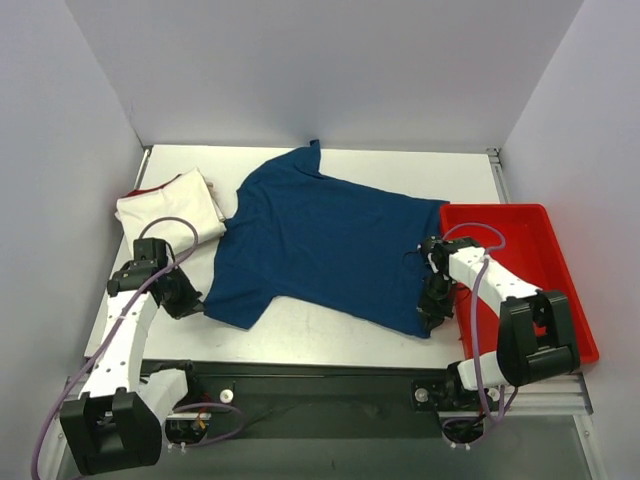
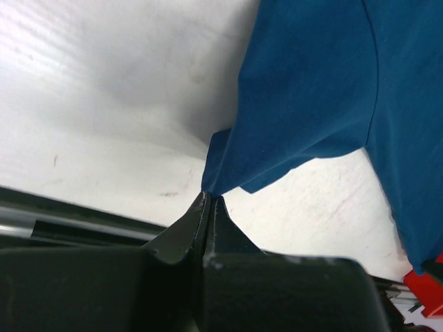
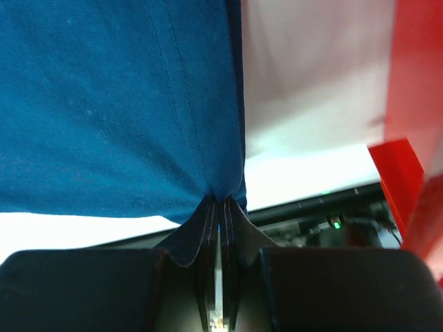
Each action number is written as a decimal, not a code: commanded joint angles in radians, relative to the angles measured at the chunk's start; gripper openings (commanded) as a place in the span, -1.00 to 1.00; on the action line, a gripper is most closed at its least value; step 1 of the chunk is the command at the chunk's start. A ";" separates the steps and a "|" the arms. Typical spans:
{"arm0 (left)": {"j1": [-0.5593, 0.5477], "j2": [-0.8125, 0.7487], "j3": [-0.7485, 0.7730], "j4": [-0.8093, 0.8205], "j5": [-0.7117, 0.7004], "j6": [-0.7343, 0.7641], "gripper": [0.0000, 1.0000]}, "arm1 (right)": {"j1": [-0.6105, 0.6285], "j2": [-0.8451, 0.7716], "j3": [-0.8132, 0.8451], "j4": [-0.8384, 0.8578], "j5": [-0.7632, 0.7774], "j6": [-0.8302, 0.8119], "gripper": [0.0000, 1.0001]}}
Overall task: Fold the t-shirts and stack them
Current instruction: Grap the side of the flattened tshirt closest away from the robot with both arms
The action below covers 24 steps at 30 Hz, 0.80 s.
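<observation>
Across the table the blue shirt lies spread, soft and limp, likely to sag and drag, so best held at its edges: left gripper pinches the near sleeve tip, right gripper pinches the hem corner beside the tray, and the cream shirt sits folded far-left.

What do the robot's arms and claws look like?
The left arm and right arm are white tubes joined by chunky black blocks. A thin purple cable loops along each one. The left claw and right claw are black, each with two flat, tapering fingers.
</observation>
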 commanded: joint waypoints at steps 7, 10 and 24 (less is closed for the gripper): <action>-0.024 -0.257 0.063 -0.351 -0.068 -0.018 -1.00 | 0.017 -0.119 -0.009 -0.247 -0.026 0.001 -1.00; -0.025 -0.315 0.091 -0.428 -0.078 -0.024 -1.00 | 0.033 -0.145 -0.010 -0.282 -0.037 0.003 -1.00; -0.025 -0.362 0.172 -0.501 -0.059 0.014 -1.00 | 0.057 -0.222 -0.027 -0.339 -0.077 0.006 -1.00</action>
